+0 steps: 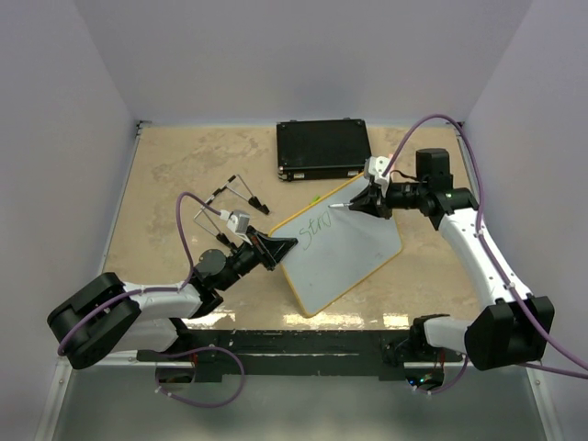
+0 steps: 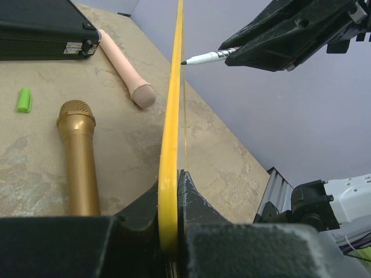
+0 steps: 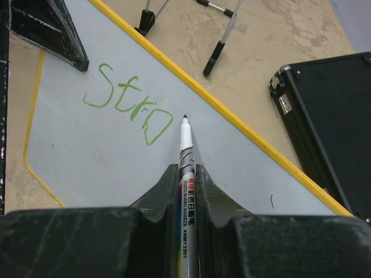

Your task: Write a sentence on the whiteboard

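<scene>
With our left hand clamping the whiteboard and our right hand pinching the marker, we have only "Stro" of the sentence written.

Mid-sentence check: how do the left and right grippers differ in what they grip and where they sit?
The left gripper clamps the yellow rim of the whiteboard; the right gripper clamps a marker. The left gripper sits at the board's left corner, near the first letter of the green lettering; the right gripper is over its far corner, marker tip just past the last letter. Both are shut.
</scene>
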### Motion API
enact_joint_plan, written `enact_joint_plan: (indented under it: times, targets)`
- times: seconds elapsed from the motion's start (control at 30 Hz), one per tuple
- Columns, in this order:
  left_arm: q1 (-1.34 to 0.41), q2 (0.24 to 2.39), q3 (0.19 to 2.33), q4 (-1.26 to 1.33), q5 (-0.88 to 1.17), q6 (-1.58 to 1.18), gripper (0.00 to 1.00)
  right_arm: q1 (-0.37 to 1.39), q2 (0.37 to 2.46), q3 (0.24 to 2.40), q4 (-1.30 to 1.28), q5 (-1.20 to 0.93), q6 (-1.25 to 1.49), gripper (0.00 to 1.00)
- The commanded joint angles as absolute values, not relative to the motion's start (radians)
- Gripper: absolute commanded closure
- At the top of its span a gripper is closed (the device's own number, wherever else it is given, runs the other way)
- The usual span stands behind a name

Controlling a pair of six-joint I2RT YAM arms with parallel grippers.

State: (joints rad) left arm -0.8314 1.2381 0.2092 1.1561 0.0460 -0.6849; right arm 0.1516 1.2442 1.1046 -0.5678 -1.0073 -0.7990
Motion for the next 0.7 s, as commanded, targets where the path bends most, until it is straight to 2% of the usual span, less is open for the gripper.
enact_joint_plan:
  times: [0.0,0.67]
  targets:
    - [-0.833,1.259,0.202,1.095,0.112,-0.58,1.0,0.156,1.247,1.095,-0.557,-0.989,-0.799,1.0]
    - [-0.827,1.253,0.193,1.1,0.104,-0.583,1.0,0.155,1.232,1.058,-0.673,-0.927,-0.9,1.0]
